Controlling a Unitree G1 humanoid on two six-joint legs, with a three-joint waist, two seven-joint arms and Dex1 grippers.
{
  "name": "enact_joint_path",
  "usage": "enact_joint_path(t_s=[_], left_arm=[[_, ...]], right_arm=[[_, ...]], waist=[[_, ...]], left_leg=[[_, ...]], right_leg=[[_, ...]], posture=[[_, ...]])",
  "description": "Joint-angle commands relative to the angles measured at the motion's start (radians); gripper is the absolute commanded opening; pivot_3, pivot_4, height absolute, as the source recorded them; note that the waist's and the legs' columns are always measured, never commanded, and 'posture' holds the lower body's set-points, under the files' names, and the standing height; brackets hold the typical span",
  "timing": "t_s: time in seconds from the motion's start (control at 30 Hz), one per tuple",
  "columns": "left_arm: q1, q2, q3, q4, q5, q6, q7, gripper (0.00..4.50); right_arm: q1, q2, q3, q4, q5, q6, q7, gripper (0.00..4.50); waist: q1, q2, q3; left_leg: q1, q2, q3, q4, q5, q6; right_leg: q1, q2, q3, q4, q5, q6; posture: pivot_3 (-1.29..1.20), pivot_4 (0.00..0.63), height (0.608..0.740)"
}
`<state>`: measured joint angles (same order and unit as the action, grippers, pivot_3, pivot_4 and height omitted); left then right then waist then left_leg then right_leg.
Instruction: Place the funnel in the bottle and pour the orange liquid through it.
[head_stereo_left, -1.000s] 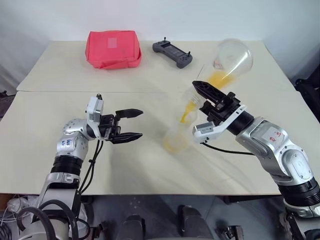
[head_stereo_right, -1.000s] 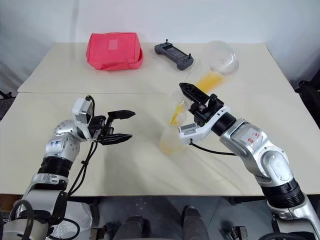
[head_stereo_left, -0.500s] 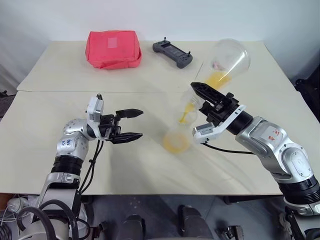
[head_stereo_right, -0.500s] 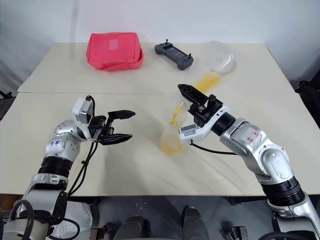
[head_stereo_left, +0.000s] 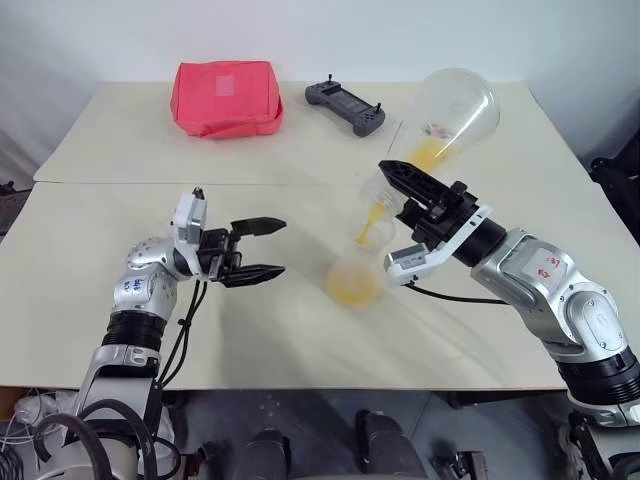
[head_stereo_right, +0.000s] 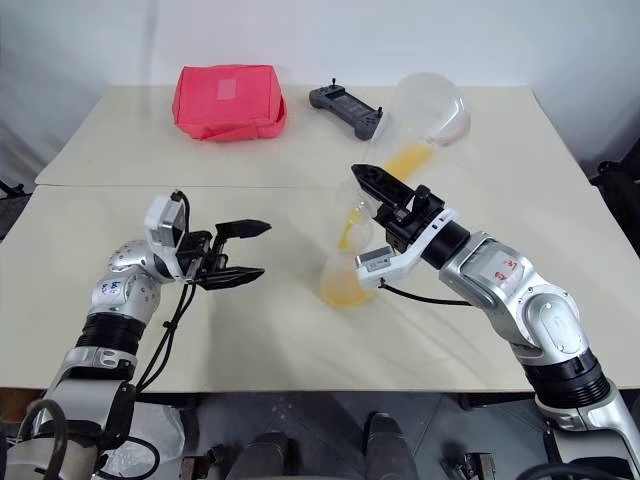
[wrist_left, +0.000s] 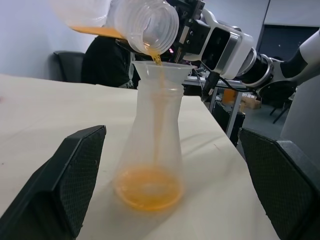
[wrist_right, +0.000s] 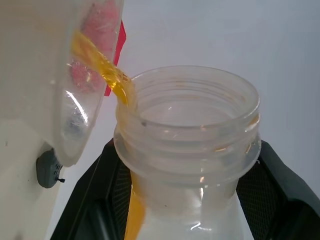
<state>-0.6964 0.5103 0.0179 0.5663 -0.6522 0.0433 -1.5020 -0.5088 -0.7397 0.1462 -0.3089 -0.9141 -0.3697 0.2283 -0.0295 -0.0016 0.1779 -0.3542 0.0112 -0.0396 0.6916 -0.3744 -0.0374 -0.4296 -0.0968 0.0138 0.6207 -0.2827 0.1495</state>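
The bottle stands upright on the table with the clear funnel seated in its neck. A pool of orange liquid lies in its base. My right gripper is shut on the ribbed neck of a second clear flask, tipped mouth-down over the funnel. A thin orange stream runs from the flask's rim into the funnel, and more orange liquid sits in the tipped flask. My left gripper hangs open to the left of the bottle, apart from it and holding nothing.
A red pouch and a black controller lie at the back of the table. A seam crosses the tabletop between them and my arms. Bare tabletop lies in front of the bottle.
The tipped flask's wide end stands slightly higher than a second ago, and orange liquid keeps running into the bottle. My left arm has not moved.
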Motion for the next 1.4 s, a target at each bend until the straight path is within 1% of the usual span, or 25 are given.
enact_joint_path(t_s=[0.03, 0.47, 0.83, 1.4], left_arm=[[-0.008, 0.001, 0.005, -0.026, -0.029, -0.015, -0.112, 4.50], [0.031, 0.007, 0.007, -0.055, -0.034, 0.000, -0.112, 4.50], [0.029, -0.006, 0.010, -0.057, -0.027, 0.008, -0.112, 4.50], [0.015, -0.010, 0.017, -0.050, -0.017, 0.008, -0.112, 4.50]], right_arm=[[-0.020, -0.015, -0.049, -0.023, 0.003, 0.000, -0.020, 2.46], [-0.022, -0.039, -0.053, -0.014, -0.009, -0.015, -0.040, 2.46], [-0.036, -0.068, -0.042, 0.002, -0.037, -0.051, -0.079, 2.46], [-0.042, -0.064, -0.040, 0.019, -0.086, -0.095, -0.142, 2.46]], waist=[[0.000, 0.000, 0.000], [0.000, 0.000, 0.000], [0.000, 0.000, 0.000], [0.000, 0.000, 0.000]], left_leg=[[0.000, 0.000, 0.000, 0.000, 0.000, 0.000], [0.000, 0.000, 0.000, 0.000, 0.000, 0.000], [0.000, 0.000, 0.000, 0.000, 0.000, 0.000], [0.000, 0.000, 0.000, 0.000, 0.000, 0.000]], right_leg=[[0.000, 0.000, 0.000, 0.000, 0.000, 0.000], [0.000, 0.000, 0.000, 0.000, 0.000, 0.000], [0.000, 0.000, 0.000, 0.000, 0.000, 0.000], [0.000, 0.000, 0.000, 0.000, 0.000, 0.000]], posture=[[0.00, 0.150, 0.740], [0.00, 0.150, 0.740], [0.00, 0.150, 0.740], [0.00, 0.150, 0.740]])
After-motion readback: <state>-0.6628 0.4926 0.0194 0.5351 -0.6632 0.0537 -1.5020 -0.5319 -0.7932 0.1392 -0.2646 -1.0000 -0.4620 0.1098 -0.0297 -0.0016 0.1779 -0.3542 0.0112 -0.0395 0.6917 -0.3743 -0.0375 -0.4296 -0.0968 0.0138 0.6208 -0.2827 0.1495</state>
